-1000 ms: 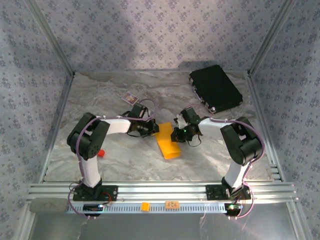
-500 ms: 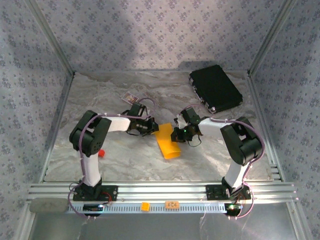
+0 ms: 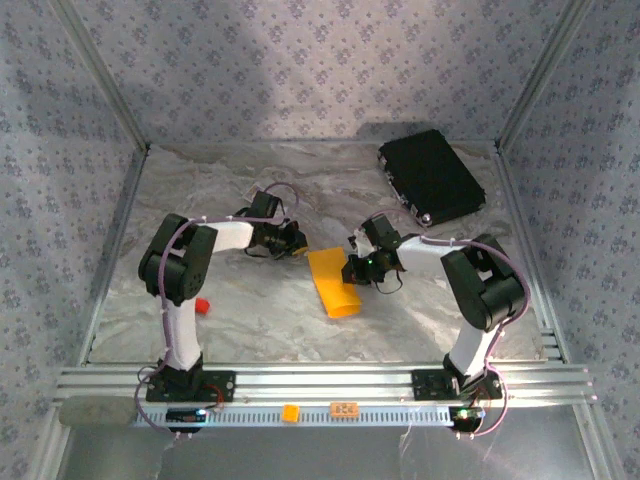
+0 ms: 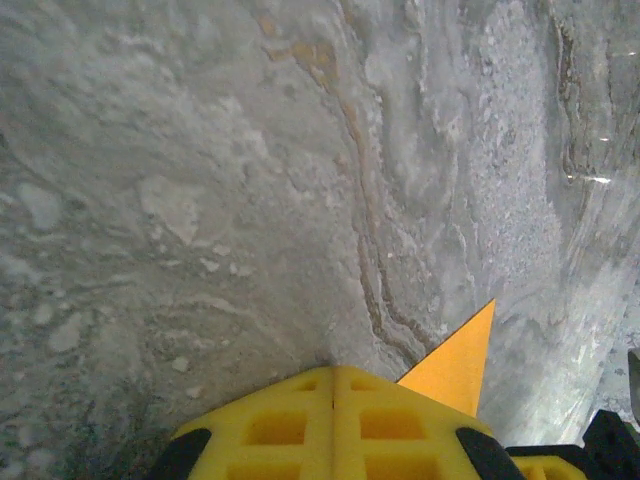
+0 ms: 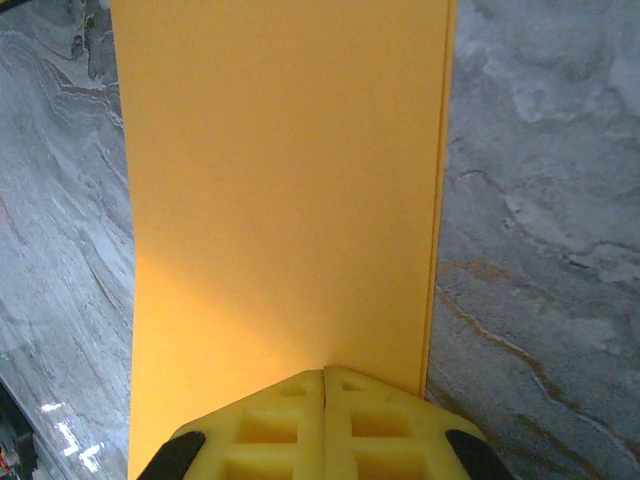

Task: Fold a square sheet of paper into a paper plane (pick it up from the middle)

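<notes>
We logged the square sheet of paper [image 3: 333, 285], folded, long axis near-to-far. Right claw [image 3: 354, 270], closed, sat at its right edge. Left claw [image 3: 297, 245], closed, sat off the far-left corner.

**Both jaws shut, arms folded inward**

Your left arm [image 3: 185, 265] bends at the elbow and reaches right. Its left gripper [image 3: 296, 243] is pinched tight, yellow fingertips [image 4: 290, 405] meeting. Your right arm [image 3: 480, 280] reaches left, its right gripper [image 3: 352, 268] likewise closed and held low.
</notes>
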{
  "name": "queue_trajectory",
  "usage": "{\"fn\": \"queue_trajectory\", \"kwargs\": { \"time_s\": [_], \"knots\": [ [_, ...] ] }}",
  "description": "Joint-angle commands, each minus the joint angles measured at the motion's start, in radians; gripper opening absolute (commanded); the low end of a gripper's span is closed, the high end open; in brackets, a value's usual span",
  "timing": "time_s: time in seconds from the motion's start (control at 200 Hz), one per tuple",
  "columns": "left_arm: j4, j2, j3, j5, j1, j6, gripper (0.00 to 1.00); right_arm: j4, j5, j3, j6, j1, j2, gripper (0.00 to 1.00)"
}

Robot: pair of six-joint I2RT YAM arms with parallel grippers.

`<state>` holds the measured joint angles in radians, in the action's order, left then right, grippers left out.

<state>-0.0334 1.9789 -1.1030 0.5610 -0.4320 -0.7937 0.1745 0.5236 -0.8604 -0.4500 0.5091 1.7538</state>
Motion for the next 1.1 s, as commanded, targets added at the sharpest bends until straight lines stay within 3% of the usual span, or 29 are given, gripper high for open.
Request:
{"fn": "queue_trajectory", "kwargs": {
  "time_s": [0.0,0.225,0.465,0.685,1.094],
  "knots": [
    [-0.06,0.005,-0.027,-0.052,0.007,0.017,0.0,0.096,-0.131,0.058,-0.049,0.006,0.042,0.0],
    [-0.106,-0.143,-0.016,-0.08,-0.003,0.015,0.0,0.007,-0.152,0.094,-0.16,0.011,0.012,0.0],
    [-0.081,-0.245,0.076,-0.031,-0.116,-0.01,0.0,0.005,-0.152,0.105,-0.159,0.009,-0.004,0.0],
    [0.033,-0.219,0.153,0.018,-0.205,-0.081,0.0,0.001,-0.146,0.103,-0.158,0.009,0.003,0.0],
    [0.105,-0.123,0.237,0.02,-0.214,-0.085,0.0,0.013,-0.153,0.104,-0.152,0.007,0.011,0.0]
  ]
}}
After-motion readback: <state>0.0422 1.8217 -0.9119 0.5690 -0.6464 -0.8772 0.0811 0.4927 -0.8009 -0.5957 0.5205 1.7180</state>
